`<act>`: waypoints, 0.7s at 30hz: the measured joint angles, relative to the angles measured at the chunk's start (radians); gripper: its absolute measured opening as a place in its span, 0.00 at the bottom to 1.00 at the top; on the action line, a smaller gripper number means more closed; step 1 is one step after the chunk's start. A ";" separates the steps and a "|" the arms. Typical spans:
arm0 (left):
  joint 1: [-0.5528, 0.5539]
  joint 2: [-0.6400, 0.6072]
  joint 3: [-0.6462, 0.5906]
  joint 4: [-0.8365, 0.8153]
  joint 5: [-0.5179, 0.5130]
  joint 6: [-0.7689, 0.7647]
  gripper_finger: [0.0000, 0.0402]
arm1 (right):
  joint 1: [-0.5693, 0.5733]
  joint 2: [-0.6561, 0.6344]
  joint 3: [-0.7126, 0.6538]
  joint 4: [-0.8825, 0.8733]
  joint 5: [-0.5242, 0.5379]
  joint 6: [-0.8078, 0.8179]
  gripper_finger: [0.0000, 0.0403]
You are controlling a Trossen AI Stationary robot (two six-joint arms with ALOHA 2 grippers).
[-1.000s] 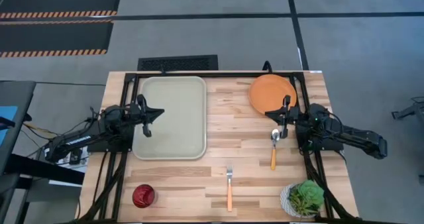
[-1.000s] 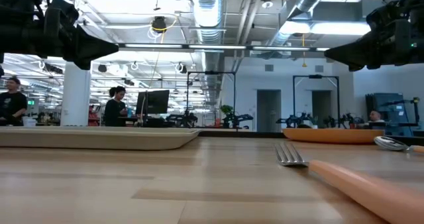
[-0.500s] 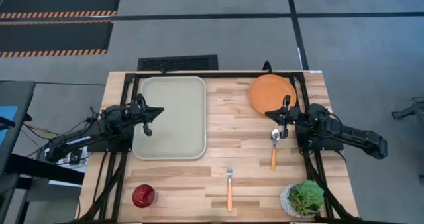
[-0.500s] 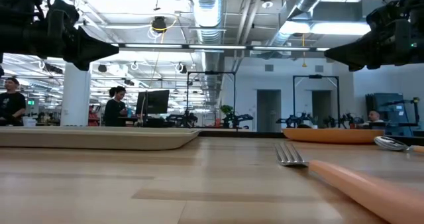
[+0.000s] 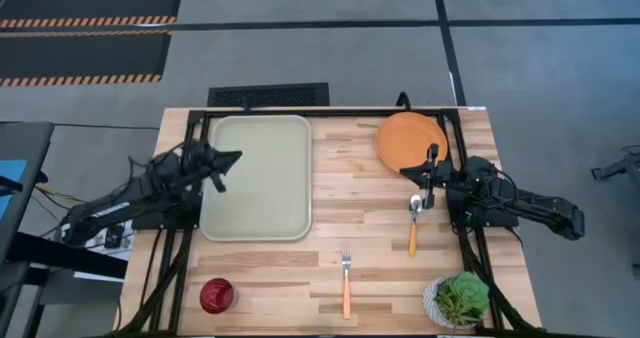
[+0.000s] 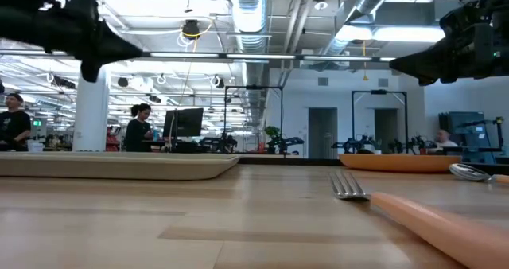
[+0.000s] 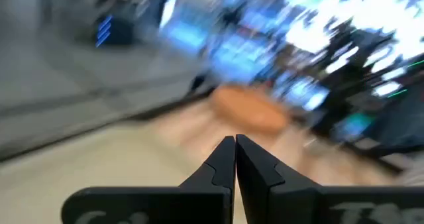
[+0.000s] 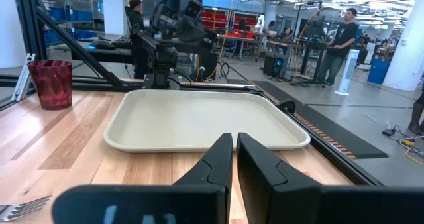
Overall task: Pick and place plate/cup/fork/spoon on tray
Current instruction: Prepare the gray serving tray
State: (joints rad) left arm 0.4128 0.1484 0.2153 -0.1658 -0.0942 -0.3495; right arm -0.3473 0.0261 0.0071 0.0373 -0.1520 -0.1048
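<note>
I see the left gripper (image 5: 222, 168), fingers together, above the empty tray (image 5: 258, 177); cup (image 5: 216, 296), fork (image 5: 346, 281), spoon (image 5: 413, 222) and plate (image 5: 410, 139) on the table; right gripper (image 5: 428, 181), fingers together, near the spoon.

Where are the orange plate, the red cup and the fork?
plate (image 5: 410, 138): high view, middle of the orange disc.
cup (image 5: 217, 296): high view, centre of its round dark-red opening.
fork (image 5: 346, 290): high view, on the orange handle, below the silver tines.
</note>
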 joint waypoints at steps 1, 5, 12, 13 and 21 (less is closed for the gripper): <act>0.015 0.043 0.044 -0.072 -0.014 -0.005 0.00 | 0.000 0.000 0.000 0.000 0.000 0.000 0.12; 0.080 0.234 0.206 -0.292 -0.031 -0.034 0.00 | 0.000 0.000 0.000 0.000 0.000 0.000 0.12; 0.217 0.596 0.418 -0.647 0.000 -0.026 0.00 | 0.000 0.000 0.000 0.000 0.000 0.000 0.12; 0.237 0.643 0.440 -0.691 0.010 -0.015 0.00 | 0.000 0.000 0.000 0.000 0.000 0.000 0.12; 0.359 0.873 0.518 -0.806 0.011 -0.027 0.02 | 0.000 0.000 0.000 0.000 0.000 0.000 0.12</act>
State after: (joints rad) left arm 0.7714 1.0218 0.7334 -0.9716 -0.0829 -0.3767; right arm -0.3473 0.0257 0.0071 0.0376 -0.1520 -0.1049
